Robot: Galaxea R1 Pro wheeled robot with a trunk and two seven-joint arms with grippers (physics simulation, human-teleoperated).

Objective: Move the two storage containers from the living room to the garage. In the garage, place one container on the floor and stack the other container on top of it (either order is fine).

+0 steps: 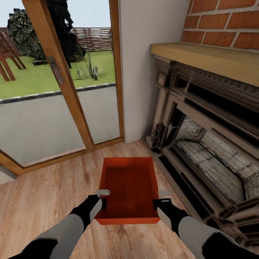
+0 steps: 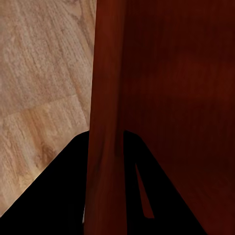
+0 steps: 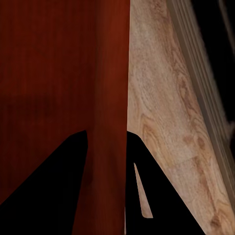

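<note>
One orange-red storage container (image 1: 129, 183), open-topped and empty, sits in front of me over the living room's wood-plank floor (image 1: 46, 201). My left gripper (image 1: 103, 202) is clamped on its left wall near the near corner, and my right gripper (image 1: 158, 202) on its right wall. In the left wrist view the thin red wall (image 2: 105, 98) runs between the dark fingers of the left gripper (image 2: 105, 196). The right wrist view shows the same: the wall (image 3: 110, 98) stands pinched in the right gripper (image 3: 107, 196). Whether the box rests on the planks or is lifted I cannot tell.
An ornate dark fireplace (image 1: 201, 136) with a wooden mantel (image 1: 216, 59) and red brick above stands close on the right. Wood-framed glass doors (image 1: 54, 90) fill the far left, and a beige wall section (image 1: 144, 72) separates them from the fireplace. Open planks lie to the left.
</note>
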